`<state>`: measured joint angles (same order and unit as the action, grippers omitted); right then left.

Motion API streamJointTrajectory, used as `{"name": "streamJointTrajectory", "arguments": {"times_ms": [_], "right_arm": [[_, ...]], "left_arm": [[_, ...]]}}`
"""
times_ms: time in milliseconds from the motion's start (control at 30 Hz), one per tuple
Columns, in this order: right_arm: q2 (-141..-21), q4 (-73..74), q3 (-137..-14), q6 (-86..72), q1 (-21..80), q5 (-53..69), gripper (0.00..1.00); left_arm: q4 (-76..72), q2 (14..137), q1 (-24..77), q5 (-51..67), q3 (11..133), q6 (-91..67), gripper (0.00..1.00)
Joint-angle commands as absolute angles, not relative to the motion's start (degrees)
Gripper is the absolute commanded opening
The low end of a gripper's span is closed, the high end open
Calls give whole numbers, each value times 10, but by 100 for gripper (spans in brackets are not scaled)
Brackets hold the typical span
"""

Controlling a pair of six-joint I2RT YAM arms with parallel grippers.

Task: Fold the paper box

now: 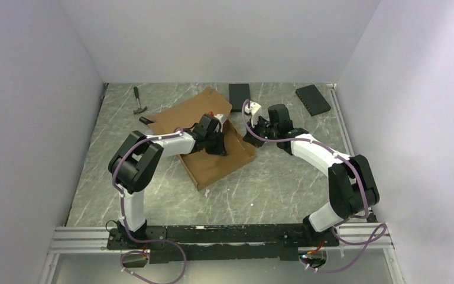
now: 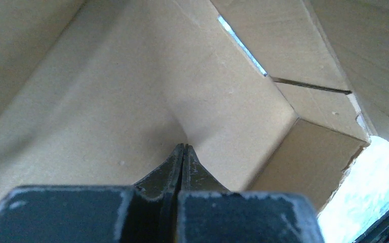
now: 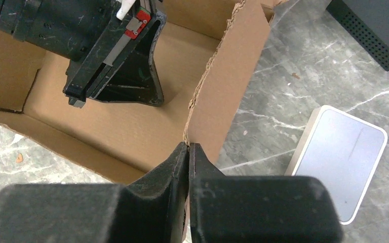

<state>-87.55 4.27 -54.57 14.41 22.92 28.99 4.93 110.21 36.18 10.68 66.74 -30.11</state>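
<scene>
Right jaws pinch the paper box [image 3: 233,76] wall; left jaws closed inside

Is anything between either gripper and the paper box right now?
Nothing visible does. The left gripper, shut, presses its tips against an inside panel of the paper box; the right gripper appears to pinch a side wall's edge.

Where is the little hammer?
In the top view, the hammer lies at the far left of the table, just beyond the left corner of the paper box.
</scene>
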Motion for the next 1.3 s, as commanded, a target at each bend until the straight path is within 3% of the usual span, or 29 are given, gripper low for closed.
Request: {"name": "streamJointTrajectory", "arguments": {"times_ms": [0, 300, 733, 1000, 1267], "right_arm": [[-895, 64, -559, 144, 233, 317, 11], [-909, 68, -564, 135, 230, 321, 23], [-926, 74, -570, 138, 231, 305, 21], [-925, 75, -570, 139, 232, 306, 21], [-925, 76, -570, 140, 234, 310, 19]], "left_arm": [[27, 1097, 358, 117, 658, -308, 3], [14, 1090, 354, 127, 648, -313, 4], [-63, 1027, 331, 172, 595, -375, 16], [-139, 971, 315, 199, 549, -437, 36], [-240, 1023, 304, 274, 558, -526, 50]]}}
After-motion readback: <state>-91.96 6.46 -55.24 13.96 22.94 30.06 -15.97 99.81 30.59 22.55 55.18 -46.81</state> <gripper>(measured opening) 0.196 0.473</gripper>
